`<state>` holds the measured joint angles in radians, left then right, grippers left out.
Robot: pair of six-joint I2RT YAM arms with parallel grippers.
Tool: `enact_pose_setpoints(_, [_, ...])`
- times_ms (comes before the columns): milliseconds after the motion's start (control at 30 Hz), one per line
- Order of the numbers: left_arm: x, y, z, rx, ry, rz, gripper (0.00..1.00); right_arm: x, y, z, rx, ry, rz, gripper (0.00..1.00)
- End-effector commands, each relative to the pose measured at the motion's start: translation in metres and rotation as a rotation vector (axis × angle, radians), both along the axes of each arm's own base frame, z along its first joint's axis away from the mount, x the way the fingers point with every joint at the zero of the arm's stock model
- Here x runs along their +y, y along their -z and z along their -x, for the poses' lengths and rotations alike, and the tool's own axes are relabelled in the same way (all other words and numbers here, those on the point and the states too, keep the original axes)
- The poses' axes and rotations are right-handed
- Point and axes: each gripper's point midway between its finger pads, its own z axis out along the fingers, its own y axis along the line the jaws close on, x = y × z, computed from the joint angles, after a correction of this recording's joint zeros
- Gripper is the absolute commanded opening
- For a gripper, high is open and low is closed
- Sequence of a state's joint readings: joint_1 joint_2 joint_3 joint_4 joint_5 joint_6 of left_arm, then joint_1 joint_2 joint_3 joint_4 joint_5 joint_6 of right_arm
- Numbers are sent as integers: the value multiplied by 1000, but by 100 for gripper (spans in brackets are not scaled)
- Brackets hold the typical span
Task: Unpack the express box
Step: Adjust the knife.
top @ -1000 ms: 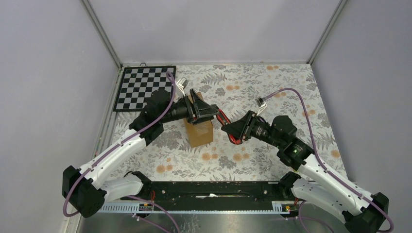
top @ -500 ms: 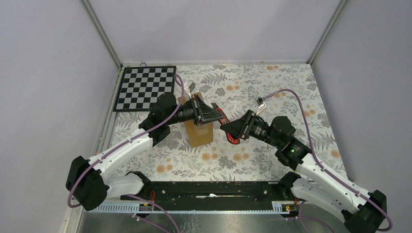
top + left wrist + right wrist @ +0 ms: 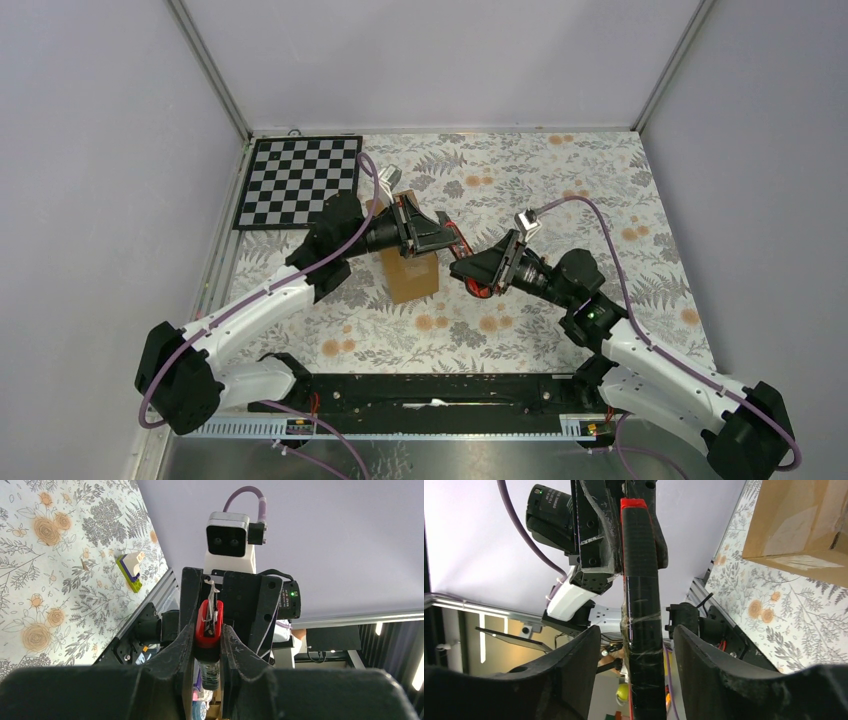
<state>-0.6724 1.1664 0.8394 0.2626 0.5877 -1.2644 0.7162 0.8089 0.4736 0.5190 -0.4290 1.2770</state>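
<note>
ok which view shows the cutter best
Right wrist: the cutter runs lengthwise through the frame, red tip to taped black body. Left wrist shows only its red end clamped in the left pincer. Top external shows just a red sliver.

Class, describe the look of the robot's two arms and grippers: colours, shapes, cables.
The left arm and right arm have white shells with black joints. The left gripper and right gripper are black, tapering wedges. A purple cable loops along each arm.
</note>
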Motion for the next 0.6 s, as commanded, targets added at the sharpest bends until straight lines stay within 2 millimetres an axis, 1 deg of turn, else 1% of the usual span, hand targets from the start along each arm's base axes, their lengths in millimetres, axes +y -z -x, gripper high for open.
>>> enact_pose_setpoints(0, [3, -27, 3, -114, -14, 48, 0, -2, -25, -1, -41, 15, -92, 58])
enact_pose_setpoints(33, [3, -26, 3, -116, -15, 44, 0, -2, -26, -3, -43, 24, -92, 54])
enact_pose_setpoints(167, [6, -21, 4, -118, -26, 26, 0, -2, -28, -7, -51, 40, -95, 45])
enact_pose_setpoints(333, [5, -19, 6, -131, -17, 9, 0, -1, -23, -11, -55, 54, -63, 42])
enact_pose_setpoints(400, [6, -16, 6, -134, -15, -11, 0, 1, -17, -14, -48, 61, -48, 41])
enact_pose_setpoints(533, [8, -7, 9, -128, -11, -45, 0, 5, -10, -19, -39, 63, -36, 43])
enact_pose_setpoints(567, [8, -5, 10, -127, -8, -51, 0, 6, -8, -19, -36, 56, -34, 39])
